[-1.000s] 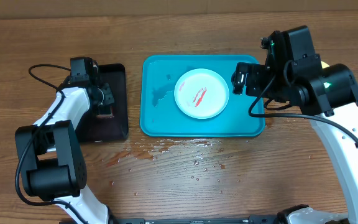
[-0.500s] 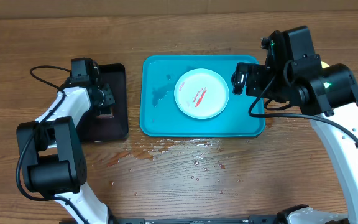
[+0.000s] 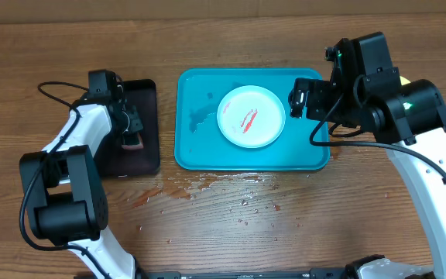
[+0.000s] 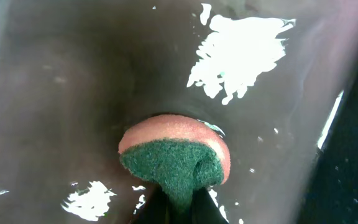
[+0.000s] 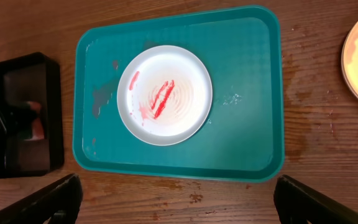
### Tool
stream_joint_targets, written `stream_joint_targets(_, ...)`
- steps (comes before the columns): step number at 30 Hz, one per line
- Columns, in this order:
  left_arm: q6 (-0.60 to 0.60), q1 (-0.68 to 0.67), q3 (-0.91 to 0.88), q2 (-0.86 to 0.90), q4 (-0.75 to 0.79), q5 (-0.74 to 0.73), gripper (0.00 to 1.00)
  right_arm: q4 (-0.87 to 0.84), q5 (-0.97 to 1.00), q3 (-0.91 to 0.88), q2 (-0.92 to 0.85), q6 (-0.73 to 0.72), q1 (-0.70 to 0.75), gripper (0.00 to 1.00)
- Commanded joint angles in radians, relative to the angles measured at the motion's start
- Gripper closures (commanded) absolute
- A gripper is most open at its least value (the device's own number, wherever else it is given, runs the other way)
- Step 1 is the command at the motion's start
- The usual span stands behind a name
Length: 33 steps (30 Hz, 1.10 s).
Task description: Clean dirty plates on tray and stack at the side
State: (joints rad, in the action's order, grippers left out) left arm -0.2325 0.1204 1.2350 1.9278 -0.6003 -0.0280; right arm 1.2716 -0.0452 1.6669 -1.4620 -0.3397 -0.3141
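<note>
The left end effector [image 4: 178, 210] is clamped on the soft sponge [image 4: 176, 163] in the black tray [image 3: 147, 93]. The right end effector [image 3: 299, 98] hangs spread wide. The smeared white plate [image 3: 252, 116] lies on the turquoise tray [image 3: 200, 147]; it looks light, stiff and probably slippery, best pinched at its rim.

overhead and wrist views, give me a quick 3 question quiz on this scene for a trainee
1. True or false: the white plate on the turquoise tray is already clean.
2. What is the left gripper pinching? A) sponge B) plate C) cloth
3. Fill in: the right gripper holds nothing and its jaws stand ____.

Key: 1 false, it has red smears; 2 A; 3 open.
</note>
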Motion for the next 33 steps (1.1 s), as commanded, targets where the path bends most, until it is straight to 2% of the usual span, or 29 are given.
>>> stream_joint_targets(1,0.001,0.003,0.071,-0.101,-0.031,0.045,0.96,-0.006,0.0,0.019,0.013,0.004,0.004,0.0)
stream_joint_targets(6,0.001,0.003,0.081,-0.193,-0.051,0.13,0.96,-0.006,0.0,0.019,0.013,0.004,0.004,0.0)
stream_joint_targets(10,0.008,0.002,0.081,-0.197,-0.113,0.112,0.96,-0.005,0.0,0.019,0.013,0.004,0.004,0.0)
stream_joint_targets(13,0.004,0.003,0.06,-0.195,-0.079,0.146,0.96,-0.01,0.0,0.019,0.013,0.004,0.004,0.0)
stream_joint_targets(16,0.0,0.006,0.06,-0.196,-0.084,0.063,0.96,-0.005,0.0,0.019,0.013,0.004,0.004,0.0)
stream_joint_targets(24,-0.045,0.004,0.06,-0.195,-0.096,0.067,0.96,0.002,0.0,0.019,0.013,0.004,0.004,0.0)
stream_joint_targets(30,-0.154,0.003,0.06,-0.195,-0.161,0.218,0.96,0.002,0.0,0.019,0.013,0.004,0.004,0.0)
stream_joint_targets(32,-0.137,0.005,0.06,-0.195,-0.148,0.152,0.96,0.002,0.0,0.019,0.013,0.004,0.004,0.0)
stream_joint_targets(33,-0.082,0.011,0.06,-0.195,-0.123,0.068,0.96,0.002,0.0,0.019,0.013,0.004,0.004,0.0)
